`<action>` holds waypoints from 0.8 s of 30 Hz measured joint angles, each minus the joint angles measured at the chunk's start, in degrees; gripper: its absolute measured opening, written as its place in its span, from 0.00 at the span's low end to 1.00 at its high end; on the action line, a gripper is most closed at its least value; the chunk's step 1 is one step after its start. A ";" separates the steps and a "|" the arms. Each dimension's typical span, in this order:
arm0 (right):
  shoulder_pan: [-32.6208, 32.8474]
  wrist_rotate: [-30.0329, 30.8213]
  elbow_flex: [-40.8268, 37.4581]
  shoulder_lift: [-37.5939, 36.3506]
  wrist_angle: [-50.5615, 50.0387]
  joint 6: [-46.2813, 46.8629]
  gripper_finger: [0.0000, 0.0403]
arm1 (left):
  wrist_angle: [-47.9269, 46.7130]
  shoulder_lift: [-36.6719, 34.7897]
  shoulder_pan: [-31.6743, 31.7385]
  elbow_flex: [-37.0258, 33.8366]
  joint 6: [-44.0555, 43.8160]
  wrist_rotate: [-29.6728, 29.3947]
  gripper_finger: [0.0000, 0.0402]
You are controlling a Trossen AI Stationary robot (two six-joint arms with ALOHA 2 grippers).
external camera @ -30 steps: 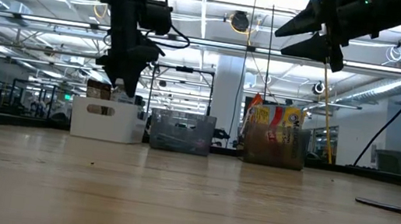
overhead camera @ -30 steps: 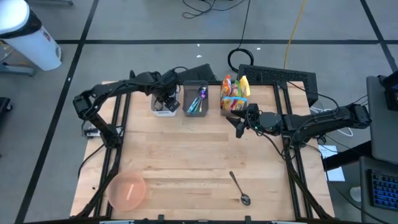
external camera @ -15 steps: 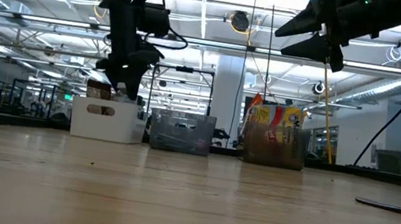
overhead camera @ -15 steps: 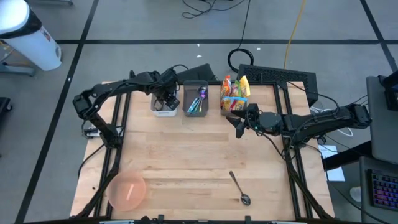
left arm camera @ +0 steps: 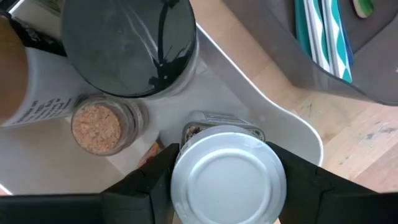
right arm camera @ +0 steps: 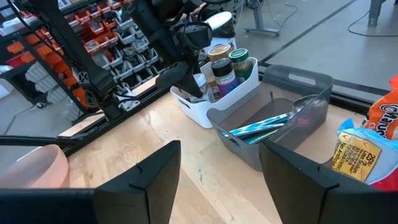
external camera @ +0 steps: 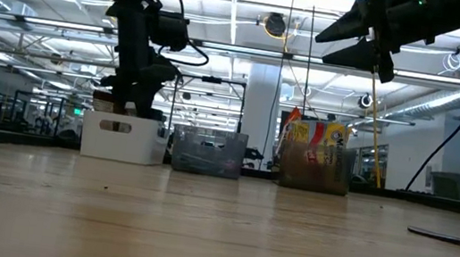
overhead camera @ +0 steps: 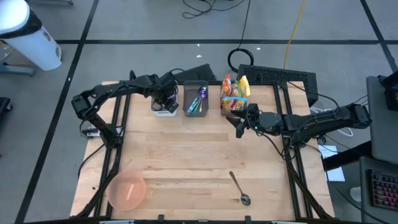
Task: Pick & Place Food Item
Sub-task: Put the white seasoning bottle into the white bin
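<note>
- Silver-lidded jar (left arm camera: 227,176) is the food item here; it sits in the white bin (overhead camera: 163,107) at the back of the worktop (overhead camera: 199,162), right beside a small jar of pinkish granules (left arm camera: 99,124) and a black-lidded container (left arm camera: 129,45)
- left tool (left arm camera: 227,186) is down in that bin with one finger on each side of the jar lid; looks clamped on it, honestly
- right tool (overhead camera: 239,126) hangs over the worktop just in front of the snack bin (overhead camera: 233,99); fingers spread, nothing between them
- grey bin (overhead camera: 196,99) with cutlery sits between the two bins; pink bowl (overhead camera: 127,190) and spoon (overhead camera: 239,188) are up front
</note>
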 joint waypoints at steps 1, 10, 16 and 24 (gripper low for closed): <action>-0.01 0.00 0.00 0.01 -0.07 0.06 0.52 | 0.16 0.00 0.00 -0.04 0.00 -0.01 0.51; -0.01 -0.02 0.00 0.01 -0.11 0.15 0.52 | 0.80 0.13 0.00 -0.10 -0.04 0.05 0.52; 0.01 -0.04 0.00 0.01 -0.66 0.15 0.52 | 0.22 0.72 0.00 -0.51 -0.20 0.16 0.66; 0.01 -0.04 0.00 0.01 -0.64 0.17 0.52 | 0.56 0.44 0.00 -0.38 -0.55 0.27 0.73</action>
